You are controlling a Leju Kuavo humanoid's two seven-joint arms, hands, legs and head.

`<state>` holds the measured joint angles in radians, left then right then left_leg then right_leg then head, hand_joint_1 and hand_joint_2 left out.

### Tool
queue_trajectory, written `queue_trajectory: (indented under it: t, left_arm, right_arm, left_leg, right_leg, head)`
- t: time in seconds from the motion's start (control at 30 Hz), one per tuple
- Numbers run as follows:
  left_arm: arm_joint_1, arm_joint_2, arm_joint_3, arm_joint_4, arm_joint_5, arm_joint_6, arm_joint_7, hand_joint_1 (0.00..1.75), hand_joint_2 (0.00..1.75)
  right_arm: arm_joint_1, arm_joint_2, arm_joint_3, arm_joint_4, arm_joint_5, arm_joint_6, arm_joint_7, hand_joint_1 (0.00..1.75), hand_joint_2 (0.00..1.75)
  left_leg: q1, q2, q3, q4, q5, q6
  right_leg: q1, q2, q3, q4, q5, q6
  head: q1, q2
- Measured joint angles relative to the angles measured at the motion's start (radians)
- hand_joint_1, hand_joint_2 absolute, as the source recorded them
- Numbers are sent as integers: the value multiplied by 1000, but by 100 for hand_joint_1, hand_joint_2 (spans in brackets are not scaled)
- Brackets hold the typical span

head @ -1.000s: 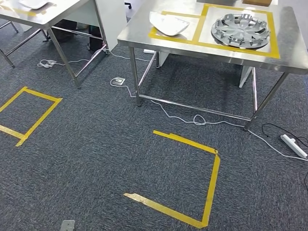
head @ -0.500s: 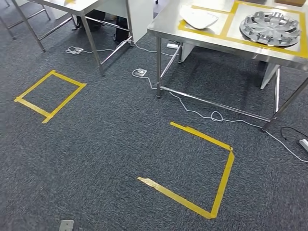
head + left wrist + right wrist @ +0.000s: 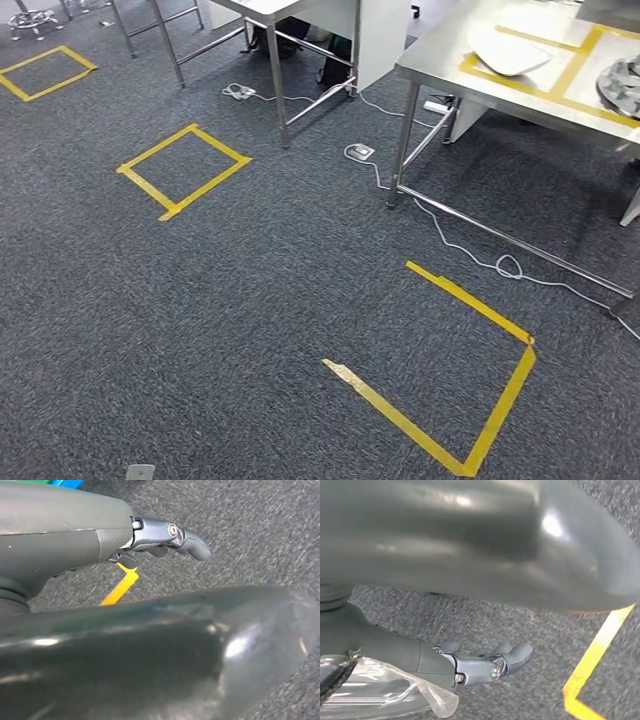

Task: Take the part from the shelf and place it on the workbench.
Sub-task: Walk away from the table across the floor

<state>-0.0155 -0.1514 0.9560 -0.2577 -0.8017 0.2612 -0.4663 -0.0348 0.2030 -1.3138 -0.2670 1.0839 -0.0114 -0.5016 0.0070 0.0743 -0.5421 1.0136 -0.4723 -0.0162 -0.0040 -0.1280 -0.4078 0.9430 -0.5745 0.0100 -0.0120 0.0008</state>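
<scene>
white curved part [image 3: 507,50] lies on the steel workbench [image 3: 445,62]

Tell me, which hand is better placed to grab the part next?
Neither clearly: the left hand and right hand both hang empty over the carpet. The table lies toward the right, perhaps favouring right.

Floor: dark grey speckled carpet [image 3: 226,330] covering the whole room.
Floor markings: yellow tape square [image 3: 183,170] left of centre; a second tape square [image 3: 47,72] at the far left; an open-sided tape outline [image 3: 468,380] nearer the camera, on the right.
Right table: stainless steel table [image 3: 453,70] with slim metal legs; yellow tape rectangles on its top (partly cut off by the picture edge).
Back table: second steel table [image 3: 279,60] with a white side panel [image 3: 377,40].
Cables: white cable [image 3: 483,255] trailing under the right table, near a small floor socket [image 3: 361,152].
Light: even indoor light, soft shadows under tables.
</scene>
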Motion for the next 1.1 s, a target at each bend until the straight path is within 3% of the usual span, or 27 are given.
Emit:
queue_trajectory:
  t: [0.07,0.13,0.2,0.23,0.27,0.3,0.33,0.37,0.43,0.5,0.53,0.63,0.73,0.83,0.87,0.9,1.0,1.07,1.1]
  left_arm:
    - [2,0,0,0,0,0,-1,0,0]
    - [3,-1,1,1,0,1,-2,0,0]
    - [-1,-1,1,1,0,3,-3,0,0]
    - [-3,0,2,1,0,5,-3,0,0]
    - [-5,-1,2,1,-1,6,-3,0,0]
    - [-4,-1,2,1,-2,6,-3,0,0]
    - [-4,-1,3,1,-3,6,-3,0,0]
    - [-3,-1,3,1,-3,6,-3,0,0]
    - [-4,-2,3,2,-3,7,-3,0,0]
    - [-7,-3,3,2,-3,8,-3,0,0]
    - [-7,-4,3,2,-4,8,-3,0,0]
    - [-1,-4,4,2,-4,8,-3,0,0]
    - [0,-3,4,3,-4,8,-3,0,0]
    - [-5,-3,4,3,-6,7,-3,0,0]
    - [-5,-3,4,3,-6,7,-3,0,0]
    - [-3,-3,4,3,-6,7,-3,0,0]
    - [-6,-2,5,3,-8,7,-3,0,0]
    - [-7,-2,5,3,-10,7,-3,0,0]
    - [-5,-2,6,3,-11,7,-3,0,0]
  right_arm:
    - [-5,0,0,0,0,1,0,0,0]
    - [-9,1,0,0,0,2,-1,0,0]
    - [-6,1,0,0,1,5,-1,0,0]
    - [-3,1,0,0,1,7,-2,0,0]
    - [0,1,0,0,2,9,-1,0,0]
    - [2,1,0,0,2,10,-1,0,0]
    - [3,1,0,0,2,10,-1,0,0]
    - [3,1,0,0,3,11,-1,0,0]
    - [3,1,0,0,3,12,-1,0,0]
    - [3,1,0,0,3,12,-1,0,0]
    - [3,1,0,0,3,12,-1,0,0]
    - [2,2,0,0,3,12,-1,0,0]
    - [2,3,0,0,3,12,-2,0,0]
    - [7,6,0,-4,4,15,-3,0,0]
    - [8,7,0,-5,5,16,-3,0,0]
    - [7,8,0,-5,6,16,-3,0,0]
    - [5,11,0,-7,8,18,-4,0,0]
    - [2,13,0,-9,9,20,-4,0,0]
    - [0,14,0,-10,10,21,-5,0,0]
  left_leg:
    - [-3,-12,-5,-6,-5,19]
    - [-1,-33,-11,-12,-3,34]
    - [-1,-56,-17,-15,4,46]
    - [-3,-70,-21,-15,5,50]
    - [-6,-84,-23,-15,7,52]
    - [-8,-99,-24,-14,7,54]
    - [-10,-114,-23,-14,8,54]
    - [-12,-129,-22,-14,9,54]
    - [-15,-157,-23,-10,10,51]
    - [-13,-182,-34,-6,15,41]
    - [-11,-194,-41,-5,19,34]
    - [-6,-224,-54,-8,30,16]
    - [-6,-221,-55,-5,29,14]
    - [1,-113,-146,206,-77,-5]
    - [5,-83,-166,260,-99,-13]
    - [8,-76,-146,231,-78,-15]
    - [6,-25,-33,37,-12,-9]
    - [-1,-14,-11,-8,-9,4]
    - [-3,-24,-13,-8,-8,11]
  right_leg:
    - [2,-15,7,1,-4,12]
    - [0,22,-5,29,-28,22]
    - [-4,91,-63,141,-86,25]
    - [-5,112,-104,219,-116,25]
    - [-5,121,-143,285,-132,24]
    - [-5,125,-169,321,-129,22]
    - [-5,127,-178,317,-105,20]
    - [-5,133,-168,270,-62,16]
    - [-6,180,-125,136,20,4]
    - [-7,224,-98,59,43,-1]
    - [-6,228,-95,51,41,-2]
    - [-6,203,-89,42,48,-8]
    - [-9,195,-87,37,52,-10]
    - [-9,115,-86,30,53,-18]
    - [-8,85,-87,29,51,-19]
    - [-8,69,-87,29,49,-17]
    - [-4,31,-78,31,38,-3]
    - [-1,14,-72,31,32,10]
    - [-2,6,-67,30,31,16]
  head:
    - [1,0]
    - [6,0]
    - [12,0]
    - [13,0]
    - [13,0]
    - [13,0]
    - [13,0]
    - [13,0]
    - [12,0]
    - [11,0]
    - [10,0]
    - [9,0]
    - [9,0]
    - [1,0]
    - [-2,0]
    - [-2,0]
    - [-2,0]
    - [2,0]
    - [4,0]
